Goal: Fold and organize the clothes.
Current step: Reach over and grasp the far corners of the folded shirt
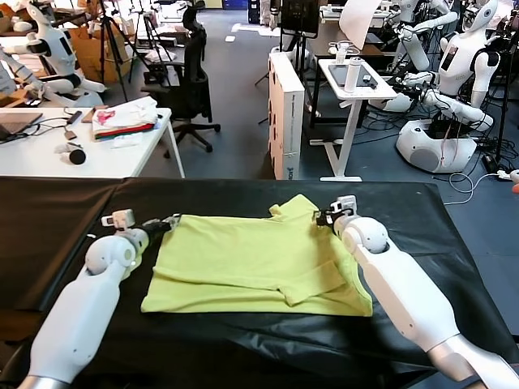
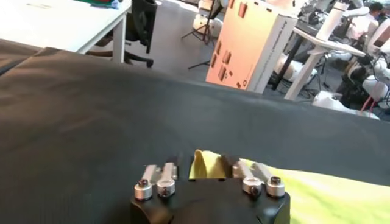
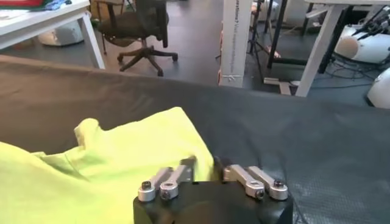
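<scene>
Head view: T-shirt spans left gripper to right gripper.

Black table: bare cloth at 6 o'clock below shirt, at 12 behind it, and wide at 9 beyond left gripper. Passage open along far edge. Obstacles: shirt at centre; left gripper at its 10 o'clock corner, arm running to 7; right gripper at 1, arm crossing to 5.
</scene>
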